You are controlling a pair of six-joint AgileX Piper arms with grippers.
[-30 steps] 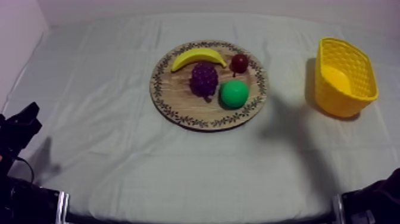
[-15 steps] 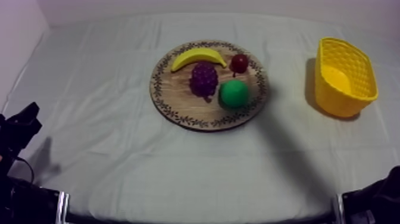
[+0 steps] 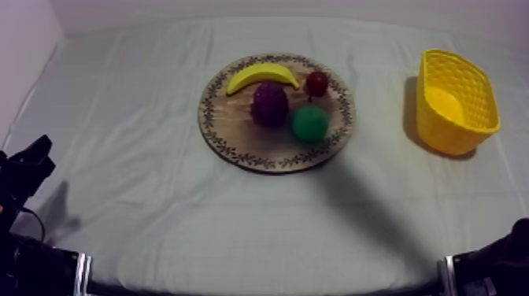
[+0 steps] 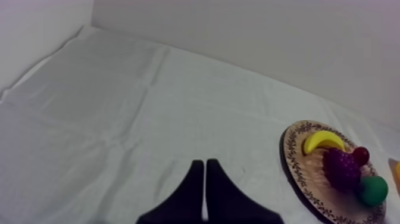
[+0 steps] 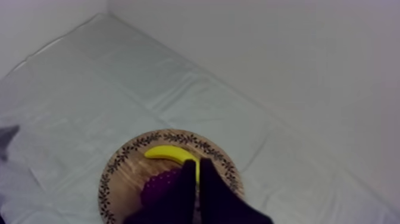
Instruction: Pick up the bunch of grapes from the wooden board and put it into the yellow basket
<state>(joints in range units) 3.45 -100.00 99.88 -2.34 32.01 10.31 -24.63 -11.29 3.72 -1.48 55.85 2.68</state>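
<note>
Closed right hand (image 5: 197, 164) toward grapes (image 5: 156, 186)

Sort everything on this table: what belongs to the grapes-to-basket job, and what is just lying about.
For the job: bunch of grapes, wooden board under it, yellow basket.
Lying about, all on the board: banana, small red fruit, round green fruit.

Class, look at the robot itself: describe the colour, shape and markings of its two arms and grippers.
The left gripper has two matte black fingers, broad at the base and tapering to narrow tips; the right gripper looks the same. From above, the left arm and right arm are dark, blocky shapes, each with a pale band near its base. No lettering is visible.
</note>
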